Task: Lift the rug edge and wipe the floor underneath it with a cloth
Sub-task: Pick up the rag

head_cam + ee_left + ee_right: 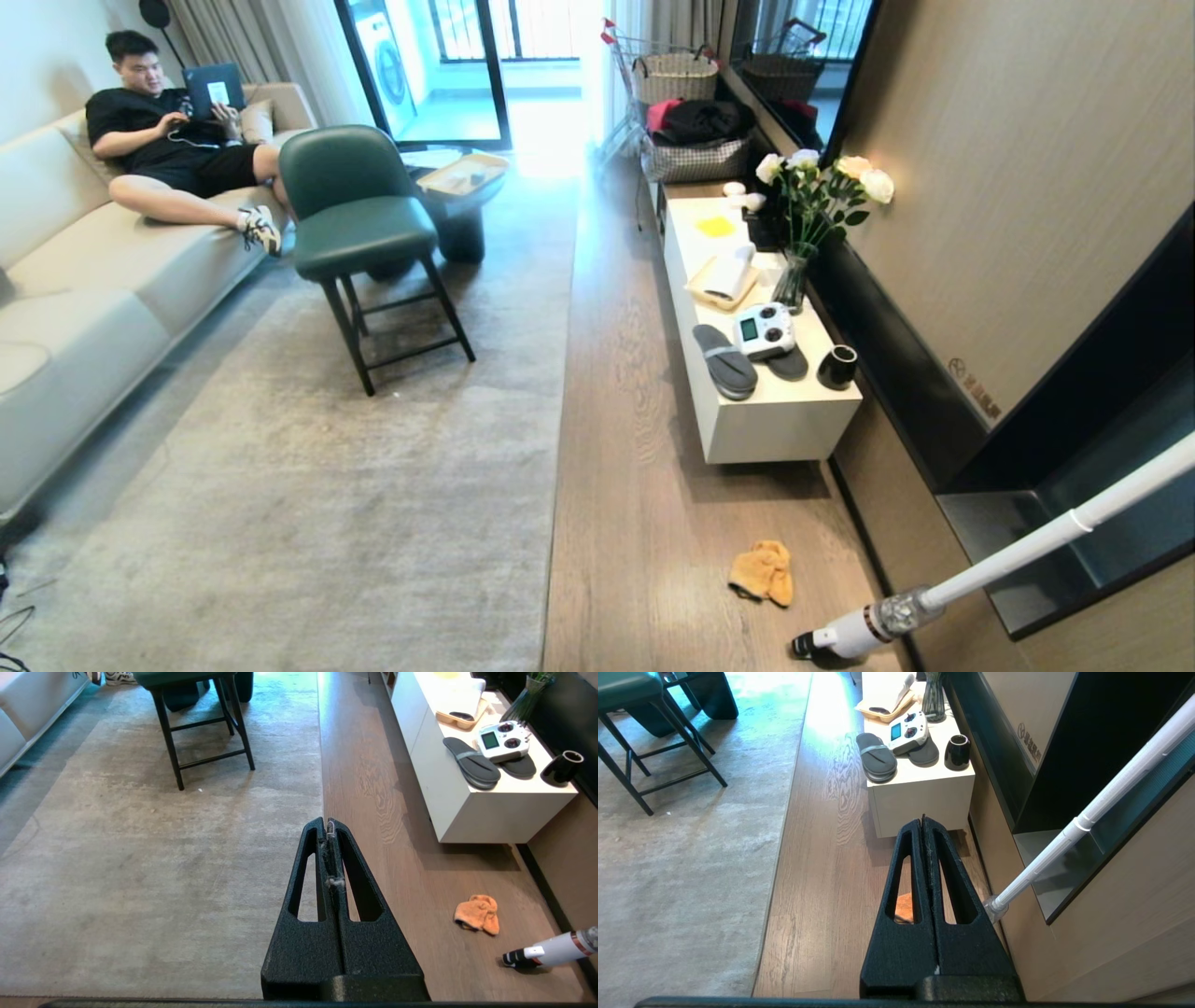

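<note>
1. Your left gripper (331, 823) hangs above the rug edge (558, 392), jaws pressed together and holding nothing; a few wisps of lint cling between them.
2. Your right gripper (923, 820) hangs above the floor (635, 448), jaws likewise pressed together and empty.
3. Neither arm shows in the head view.
4. The rug edge runs straight from near to far down the middle of the scene and lies flat on the floor.
5. The cloth (764, 571) lies crumpled on the bare planks, right of the rug edge and well apart from it, near the front of the low white cabinet (775, 425).
6. In the right wrist view you see only a scrap of the cloth (903, 909) through the slot of one finger.
7. A white stick vacuum (990, 560) leans against the right wall, its head on the floor just beside the cloth.
8. On the cabinet's surface sit grey slippers (724, 360), a white remote controller (764, 330), a black cup (836, 366) and a vase of flowers (810, 215).
9. A green chair (359, 219) stands on the rug at the far left.
10. A person (173, 140) reclines on the sofa (93, 280) with a laptop.
</note>
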Controlling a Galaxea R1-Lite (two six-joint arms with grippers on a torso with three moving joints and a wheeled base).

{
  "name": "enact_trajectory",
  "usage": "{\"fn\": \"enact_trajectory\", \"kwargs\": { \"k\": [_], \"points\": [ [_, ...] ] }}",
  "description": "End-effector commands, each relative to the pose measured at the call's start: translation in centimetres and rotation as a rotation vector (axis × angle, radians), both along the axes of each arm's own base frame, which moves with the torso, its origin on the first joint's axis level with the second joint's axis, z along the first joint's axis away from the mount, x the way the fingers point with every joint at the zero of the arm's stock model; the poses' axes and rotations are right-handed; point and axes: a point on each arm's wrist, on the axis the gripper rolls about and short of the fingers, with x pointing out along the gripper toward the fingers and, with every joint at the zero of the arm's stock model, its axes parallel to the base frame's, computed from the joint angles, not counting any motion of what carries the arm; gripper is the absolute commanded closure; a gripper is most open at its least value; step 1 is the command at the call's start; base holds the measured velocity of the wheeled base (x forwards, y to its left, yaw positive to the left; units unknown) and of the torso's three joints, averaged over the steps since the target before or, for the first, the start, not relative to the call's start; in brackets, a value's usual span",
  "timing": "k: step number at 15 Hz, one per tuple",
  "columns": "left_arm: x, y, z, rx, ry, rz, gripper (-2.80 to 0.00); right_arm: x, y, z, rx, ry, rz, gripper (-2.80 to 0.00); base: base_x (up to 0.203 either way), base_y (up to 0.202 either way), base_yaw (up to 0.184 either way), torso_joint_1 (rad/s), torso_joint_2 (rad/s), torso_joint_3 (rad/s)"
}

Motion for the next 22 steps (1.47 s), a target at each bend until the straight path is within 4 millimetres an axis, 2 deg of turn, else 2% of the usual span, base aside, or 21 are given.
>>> {"fn": "enact_trajectory", "kwargs": {
  "k": [1,22],
  "points": [
    [0.0,0.0,-0.01,0.0,0.001,0.0,0.0,0.01,0.0,0.0,0.0,0.002,0.0,0.0,0.0,0.0,0.0,-0.124,0.3,0.161],
    [0.0,0.0,-0.01,0.0,0.001,0.0,0.0,0.01,0.04,-0.05,-0.057,0.009,0.015,0.0,0.0,0.0,0.0,-0.135,0.33,0.191]
  ]
}}
